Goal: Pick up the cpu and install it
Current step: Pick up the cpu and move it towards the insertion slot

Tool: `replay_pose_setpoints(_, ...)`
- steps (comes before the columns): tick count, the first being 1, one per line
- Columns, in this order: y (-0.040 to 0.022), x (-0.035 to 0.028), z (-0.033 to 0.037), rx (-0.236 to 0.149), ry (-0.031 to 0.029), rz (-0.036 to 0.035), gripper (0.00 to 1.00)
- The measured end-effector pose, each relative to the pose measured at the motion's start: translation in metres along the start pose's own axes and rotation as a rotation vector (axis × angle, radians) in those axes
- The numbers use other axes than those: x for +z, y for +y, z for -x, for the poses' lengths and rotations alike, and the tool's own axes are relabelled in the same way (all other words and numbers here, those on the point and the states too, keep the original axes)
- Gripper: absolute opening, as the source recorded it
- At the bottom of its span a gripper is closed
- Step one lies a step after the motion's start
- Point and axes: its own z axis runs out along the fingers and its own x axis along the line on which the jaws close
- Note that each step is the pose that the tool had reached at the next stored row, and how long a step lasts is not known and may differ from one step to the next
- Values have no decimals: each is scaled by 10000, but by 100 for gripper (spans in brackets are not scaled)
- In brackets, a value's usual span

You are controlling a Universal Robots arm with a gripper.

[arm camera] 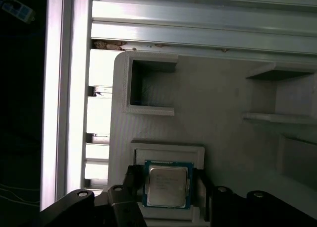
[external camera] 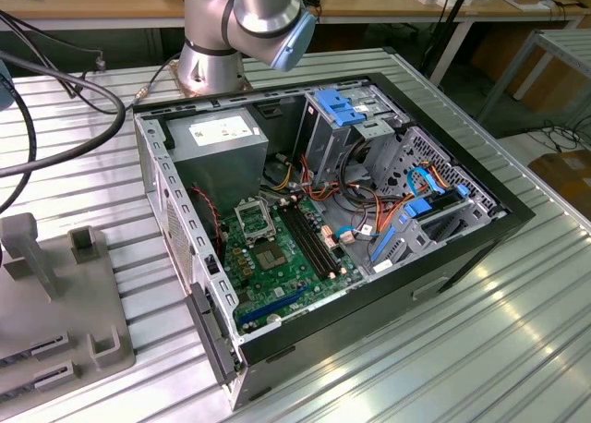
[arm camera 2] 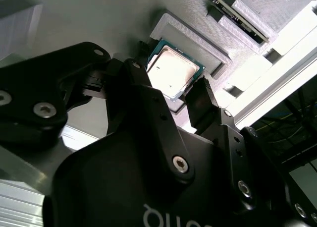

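The cpu (arm camera: 167,186) is a small square chip with a silver-grey top and a green rim. It lies in a shallow square pocket of a grey holder block (arm camera: 218,113). In both wrist views my gripper (arm camera: 167,180) is down over it, with one black finger (arm camera: 132,181) near one edge and the other finger (arm camera: 199,182) near the opposite edge. From the second wrist view the cpu (arm camera 2: 173,68) sits between the black fingertips (arm camera 2: 198,100) of the gripper (arm camera 2: 169,83). The open computer case (external camera: 462,247) holds the green motherboard (external camera: 277,266) with its silver socket frame (external camera: 251,218).
The grey holder block (external camera: 55,294) stands on the ribbed metal table at the exterior view's left, apart from the case. The arm's base (external camera: 217,54) rises behind the case. Inside the case are a power supply (external camera: 222,137), drive cages and loose cables. Black cables cross the table's far left.
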Motion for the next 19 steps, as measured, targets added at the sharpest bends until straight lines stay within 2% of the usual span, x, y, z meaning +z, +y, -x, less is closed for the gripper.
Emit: replay_pose_setpoints(19,0,-17,0,0,-1,1,57)
